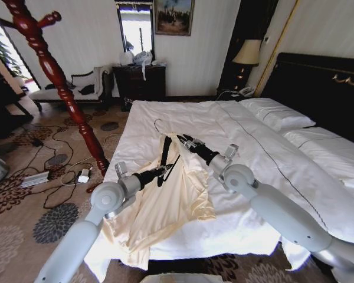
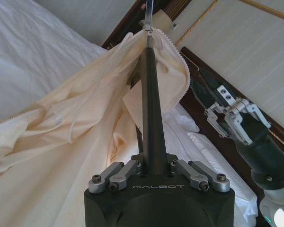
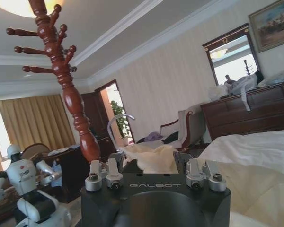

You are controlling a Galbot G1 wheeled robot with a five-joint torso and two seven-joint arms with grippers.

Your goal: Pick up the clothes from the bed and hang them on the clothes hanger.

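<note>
Your left pincer (image 1: 163,171) is clamped on the clothes hanger (image 1: 165,154). Your right pincer (image 1: 184,141) is part open beside the clothes (image 1: 165,206), which lie draped over the bed's (image 1: 253,147) foot edge.

The head camera looks from above the foot corner of the bed (image 1: 248,135), forward and down. Both arms reach from 6 o'clock toward the middle; the red coat stand (image 1: 53,76) is at 10 o'clock, the dark headboard (image 1: 318,88) at 2 o'clock.

The left wrist camera sits very near behind its left gripper (image 2: 154,163) and looks along the black hanger arm (image 2: 151,94) toward the headboard. It also shows the right gripper (image 2: 213,111) at 3 o'clock.

The right wrist camera looks low and upward from behind its own gripper (image 3: 154,163), toward the coat stand and the dresser (image 3: 246,111).

All three views share the cream garment (image 1: 165,200).
</note>
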